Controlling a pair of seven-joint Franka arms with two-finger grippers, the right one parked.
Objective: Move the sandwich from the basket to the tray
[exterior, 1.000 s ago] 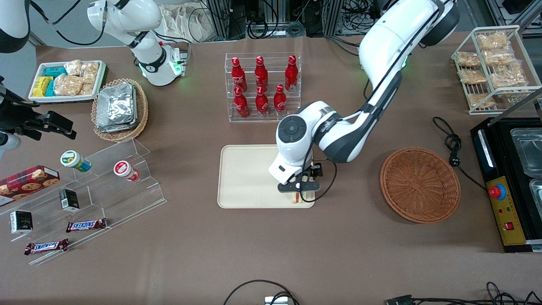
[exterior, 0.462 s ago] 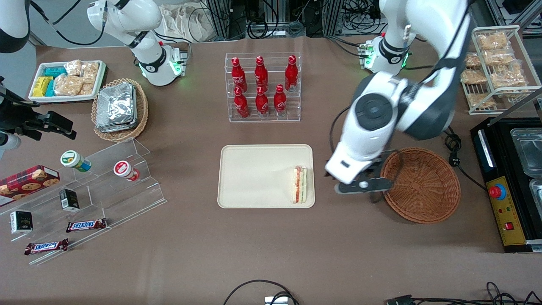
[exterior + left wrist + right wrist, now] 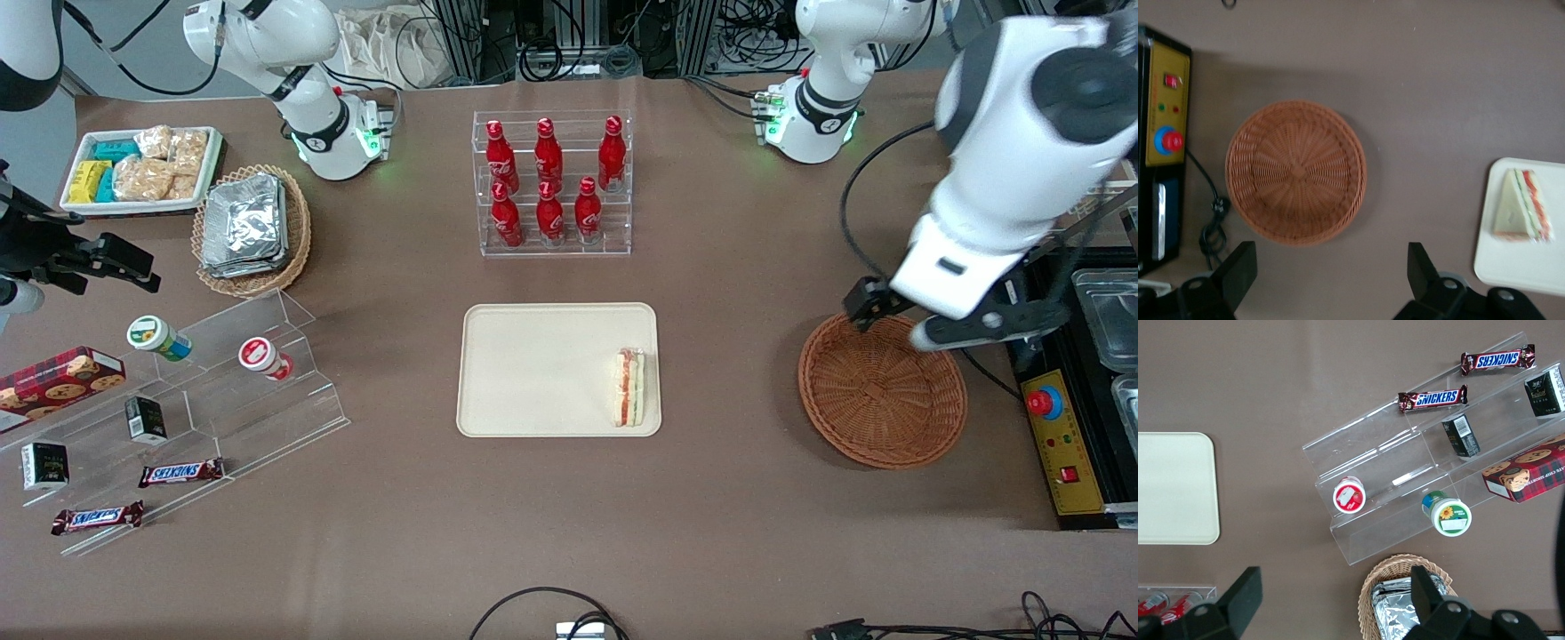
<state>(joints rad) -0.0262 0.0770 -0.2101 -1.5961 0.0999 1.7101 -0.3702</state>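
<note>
Sandwich (image 3: 630, 388) lies flat on the tray (image 3: 533, 369), in the corner nearest the front camera on the working arm's end, its red and green filling edge showing. It sits where it sat half a second ago; a second ago my gripper was down over it there, hiding most of it. From the wrist camera I see the sandwich (image 3: 1523, 205) as a pale wedge on the tray (image 3: 1511, 267) with nothing touching it.

My gripper (image 3: 942, 324) has moved off a long way since then: half a second ago it hung between tray and basket, and now it is raised above the basket (image 3: 880, 391), over the rim at about twelve o'clock, farther from the front camera than the basket's centre. Its fingers are spread wide with nothing between them; in the wrist view both fingertips (image 3: 1238, 267) stand well apart, and the basket (image 3: 1296, 172) shows between them with no sandwich in it.

Basket and tray lie well apart on the table and have not shifted.
</note>
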